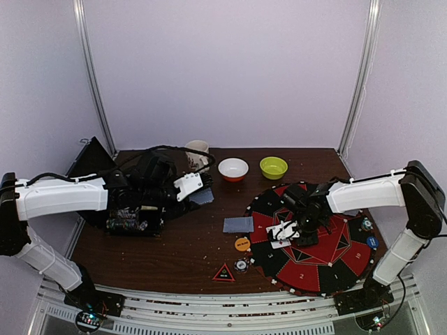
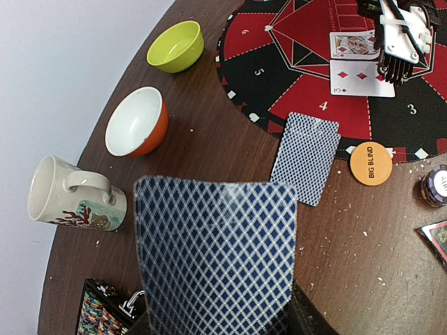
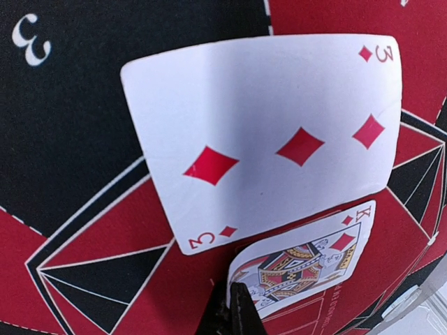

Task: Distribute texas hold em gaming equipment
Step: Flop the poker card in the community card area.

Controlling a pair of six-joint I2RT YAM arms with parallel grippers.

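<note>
bare brown table (image 1: 188,244) lies open between the round red-and-black mat (image 1: 328,276) and the chip case (image 1: 133,220). the white bowl (image 1: 233,169), green bowl (image 1: 273,167) and mug (image 1: 198,149) keep to the far edge. we see the left arm reach in low from the left, its left gripper (image 1: 196,187) pinching a blue-backed card (image 2: 216,258) over the wood. the right arm bends down over the mat, with the right gripper (image 3: 234,310) pressed together and its tips at a corner of the king of diamonds (image 3: 307,262). that card lies just beside the three of diamonds (image 3: 279,139). a face-down card (image 2: 306,157) overlaps the mat's rim, near the big blind disc (image 2: 371,163).
</note>
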